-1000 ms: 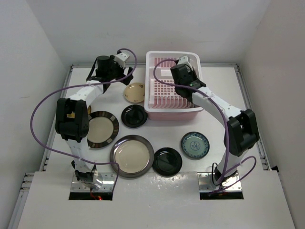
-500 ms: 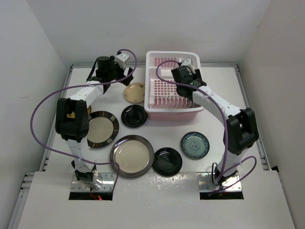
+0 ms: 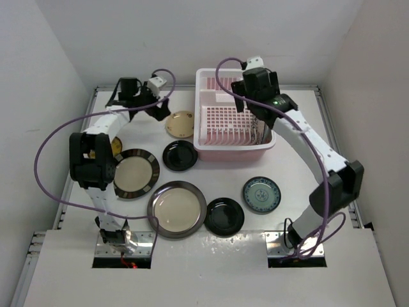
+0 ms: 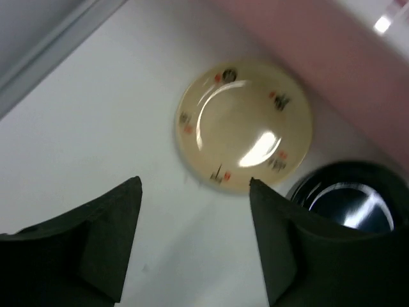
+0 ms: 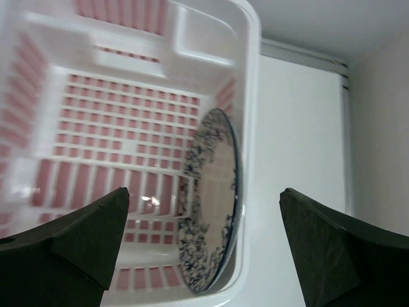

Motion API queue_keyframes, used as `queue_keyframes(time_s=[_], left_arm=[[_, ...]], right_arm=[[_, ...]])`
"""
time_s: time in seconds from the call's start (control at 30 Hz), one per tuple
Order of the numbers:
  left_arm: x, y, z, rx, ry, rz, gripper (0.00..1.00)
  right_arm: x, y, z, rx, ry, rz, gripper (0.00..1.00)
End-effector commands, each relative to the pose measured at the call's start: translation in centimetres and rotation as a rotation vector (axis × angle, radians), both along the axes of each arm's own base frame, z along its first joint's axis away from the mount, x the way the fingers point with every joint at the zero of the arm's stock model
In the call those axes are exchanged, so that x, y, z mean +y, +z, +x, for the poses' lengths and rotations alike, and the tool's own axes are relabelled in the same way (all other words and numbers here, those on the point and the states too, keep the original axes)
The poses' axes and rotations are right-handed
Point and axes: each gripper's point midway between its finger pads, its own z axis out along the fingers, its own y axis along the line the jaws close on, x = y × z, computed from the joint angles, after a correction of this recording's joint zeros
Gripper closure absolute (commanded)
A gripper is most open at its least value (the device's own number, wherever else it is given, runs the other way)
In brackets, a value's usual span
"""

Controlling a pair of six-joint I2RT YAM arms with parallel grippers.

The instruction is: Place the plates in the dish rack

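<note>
Left wrist view is pretty blurry, and the small black plate (image 4: 348, 195) gets cut off by a finger there. From the top, a yellowish plate (image 3: 115, 146) is mostly hidden behind the left arm (image 3: 89, 157). The patterned plate (image 5: 211, 204) is white with dark blue print. It's standing on edge along the right side of the pink slotted dish rack (image 3: 233, 149). The right gripper (image 5: 204, 198) hangs above it, jaws wide apart, empty. The left gripper (image 4: 195, 211) is spread open to the left of the tan plate (image 4: 246, 125), which lies flat on the table (image 3: 300, 166) beside the rack.
</note>
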Motion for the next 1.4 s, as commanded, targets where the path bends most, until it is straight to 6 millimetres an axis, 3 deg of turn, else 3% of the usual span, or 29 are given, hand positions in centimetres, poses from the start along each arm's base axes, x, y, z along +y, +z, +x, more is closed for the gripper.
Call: queue_keyframes(time_s=[0.0,0.03,0.07,0.1,0.17,0.2,0.23,0.27,0.33,0.4,0.43,0.5,0.53,0.67,0.87,1.03,1.1,1.23,1.27,1.37], left_arm=[[4.8,1.7,-3.4,0.093,-0.094,0.030,0.31],[6.0,0.6,-4.0,0.143,-0.085,0.071,0.37],[7.4,-1.7,-5.6,0.244,-0.087,0.129,0.40],[10.2,-2.7,-5.6,0.289,-0.002,0.217,0.40],[12.6,-4.2,-6.9,0.392,0.073,0.274,0.37],[14.5,-4.5,-7.4,0.419,0.119,0.296,0.35],[15.0,-4.6,-7.9,0.442,0.140,0.283,0.34],[15.6,-5.0,-8.7,0.476,0.168,0.274,0.32],[16.9,-5.4,-11.1,0.528,0.218,0.256,0.31],[17.7,-6.1,-13.4,0.571,0.254,0.249,0.30],[18.3,-8.2,-15.9,0.638,0.278,0.253,0.28],[19.1,-8.4,-17.6,0.633,0.342,0.260,0.28],[19.3,-9.8,-19.7,0.686,0.366,0.252,0.27],[20.7,-10.5,-22.5,0.710,0.478,0.197,0.27],[22.1,-12.9,-24.8,0.767,0.563,0.137,0.25],[21.7,-14.4,-25.6,0.789,0.552,0.067,0.25],[21.3,-16.0,-26.6,0.843,0.531,0.045,0.26],[21.5,-17.2,-26.3,0.864,0.519,-0.018,0.41],[21.2,-17.2,-26.6,0.871,0.501,-0.052,0.52],[20.9,-16.4,-25.6,0.856,0.458,-0.086,0.70]], right_arm=[[3.4,3.3,-1.8,-0.043,0.265,0.155,0.00],[4.0,3.5,-2.0,-0.054,0.302,0.171,0.00],[4.4,2.9,-2.2,-0.040,0.328,0.173,0.00],[5.2,2.0,-2.6,-0.022,0.390,0.190,0.00],[5.8,0.3,-3.6,0.008,0.438,0.194,0.00],[6.5,0.7,-4.1,-0.005,0.485,0.219,0.00],[6.7,0.5,-4.4,-0.005,0.499,0.227,0.00],[7.3,-1.4,-4.9,0.025,0.524,0.251,0.00],[7.5,-1.5,-5.8,0.019,0.534,0.283,0.00],[8.3,-3.1,-7.1,0.050,0.573,0.311,0.00],[8.3,-3.0,-7.6,0.046,0.582,0.316,0.01],[8.8,-4.6,-8.6,0.071,0.599,0.318,0.01],[8.9,-4.5,-8.8,0.063,0.601,0.323,0.01],[10.5,-4.1,-9.6,0.078,0.672,0.348,0.01],[12.9,-3.6,-10.0,0.119,0.755,0.335,0.01],[14.5,-3.2,-10.7,0.109,0.789,0.332,0.01],[14.5,-3.4,-10.6,0.111,0.772,0.323,0.03],[15.7,-3.2,-11.5,0.111,0.782,0.301,0.03],[15.7,-3.2,-11.4,0.107,0.775,0.293,0.03],[16.0,-3.0,-11.4,0.099,0.772,0.278,0.03]])
